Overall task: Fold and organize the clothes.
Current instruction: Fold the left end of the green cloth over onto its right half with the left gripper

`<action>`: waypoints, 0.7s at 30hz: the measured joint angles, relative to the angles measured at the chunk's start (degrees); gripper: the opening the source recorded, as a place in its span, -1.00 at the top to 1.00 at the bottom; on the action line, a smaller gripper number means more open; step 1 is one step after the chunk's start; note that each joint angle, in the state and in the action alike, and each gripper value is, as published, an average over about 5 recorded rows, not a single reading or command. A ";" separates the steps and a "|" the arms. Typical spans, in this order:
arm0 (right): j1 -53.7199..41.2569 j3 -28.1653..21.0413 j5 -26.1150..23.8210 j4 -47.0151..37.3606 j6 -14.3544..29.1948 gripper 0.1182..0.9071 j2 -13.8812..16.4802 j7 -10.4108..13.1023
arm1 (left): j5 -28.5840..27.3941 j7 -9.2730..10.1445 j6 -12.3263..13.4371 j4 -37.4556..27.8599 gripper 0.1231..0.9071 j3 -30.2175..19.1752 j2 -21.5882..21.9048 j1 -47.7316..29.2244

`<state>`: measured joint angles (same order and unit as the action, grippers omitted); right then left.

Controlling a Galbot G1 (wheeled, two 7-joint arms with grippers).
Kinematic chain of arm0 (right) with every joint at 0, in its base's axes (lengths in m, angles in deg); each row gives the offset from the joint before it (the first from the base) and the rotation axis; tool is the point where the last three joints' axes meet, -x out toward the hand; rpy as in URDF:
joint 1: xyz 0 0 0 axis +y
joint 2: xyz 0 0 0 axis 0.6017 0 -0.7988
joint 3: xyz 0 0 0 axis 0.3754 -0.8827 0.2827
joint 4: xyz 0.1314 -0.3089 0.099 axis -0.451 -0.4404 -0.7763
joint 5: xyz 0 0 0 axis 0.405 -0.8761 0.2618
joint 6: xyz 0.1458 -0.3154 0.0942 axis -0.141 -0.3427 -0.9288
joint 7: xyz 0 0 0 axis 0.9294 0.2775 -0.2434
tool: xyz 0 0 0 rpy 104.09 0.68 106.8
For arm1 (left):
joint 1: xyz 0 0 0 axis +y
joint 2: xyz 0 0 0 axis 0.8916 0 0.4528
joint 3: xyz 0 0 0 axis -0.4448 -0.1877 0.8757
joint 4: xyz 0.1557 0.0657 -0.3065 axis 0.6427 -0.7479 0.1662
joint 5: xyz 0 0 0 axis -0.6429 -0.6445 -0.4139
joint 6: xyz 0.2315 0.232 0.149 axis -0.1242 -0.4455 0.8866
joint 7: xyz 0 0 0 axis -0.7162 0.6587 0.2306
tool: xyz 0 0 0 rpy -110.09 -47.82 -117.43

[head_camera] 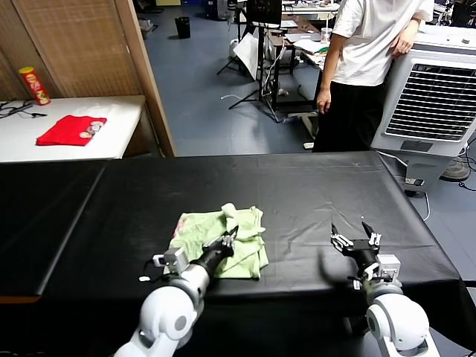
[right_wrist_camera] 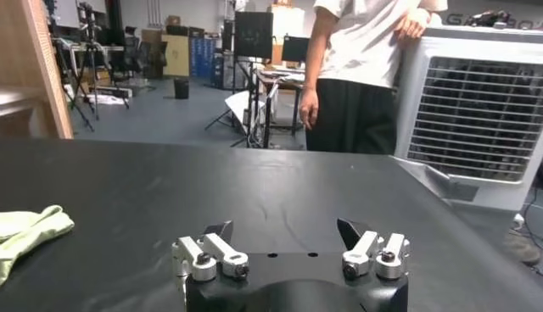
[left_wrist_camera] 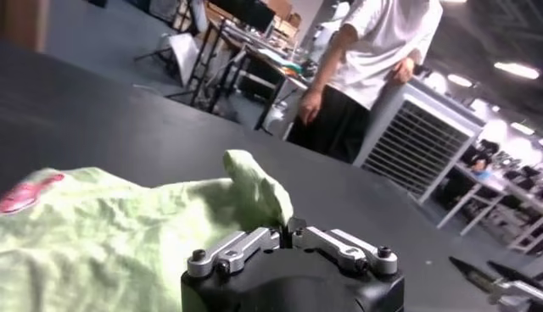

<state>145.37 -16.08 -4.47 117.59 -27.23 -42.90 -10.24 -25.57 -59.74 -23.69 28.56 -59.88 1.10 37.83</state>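
The shirt (head_camera: 223, 242) is soft cotton-like cloth — pale green, matt, finely wrinkled all over, with a pink-and-white print near one edge. It lies on the table (head_camera: 312, 190), whose cover is a black sheet with a faint dull sheen and a few shallow creases toward the right edge. The left gripper (head_camera: 229, 239) and right gripper (head_camera: 355, 232) have brushed silvery metal links with bolt heads, set on smooth black housings that catch a little light — their fingertips look matt black. The arm shells below are glossy white plastic.
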 joint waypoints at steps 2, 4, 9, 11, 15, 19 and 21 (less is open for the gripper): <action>-0.31 -0.36 -0.01 -0.29 0.05 -0.72 0.01 -0.14 | -0.66 -0.02 0.36 -0.73 0.91 -0.09 -0.61 -0.12; -0.66 -0.79 -0.02 -0.58 0.11 -0.72 0.04 -0.36 | -1.33 -0.03 0.61 -1.36 0.91 -0.10 -1.19 -0.14; -1.61 -2.09 0.06 -0.96 0.45 -0.72 0.36 -1.43 | -2.77 -0.33 1.09 -2.26 0.86 -0.05 -2.59 -0.04; -2.07 -2.74 0.25 -1.14 0.73 -0.72 0.67 -2.13 | -2.39 -0.39 0.93 -2.24 0.69 0.09 -3.21 -0.06; -3.20 -4.46 1.65 -1.55 1.00 -0.72 1.32 -3.52 | -1.08 0.72 -0.01 -1.78 0.15 0.69 -5.19 -0.06; -4.86 -7.40 3.64 -1.79 0.59 -0.72 1.72 -4.64 | -1.09 2.00 -0.55 -0.78 -0.43 1.67 -7.98 0.15; -5.93 -9.48 4.34 -1.93 0.22 -0.72 1.80 -5.08 | -1.69 2.01 -0.48 -0.02 -0.60 2.43 -8.65 0.48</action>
<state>139.44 -25.56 -0.12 115.66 -27.01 -41.10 -15.32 -27.26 -57.73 -24.16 28.54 -57.45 -7.55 38.31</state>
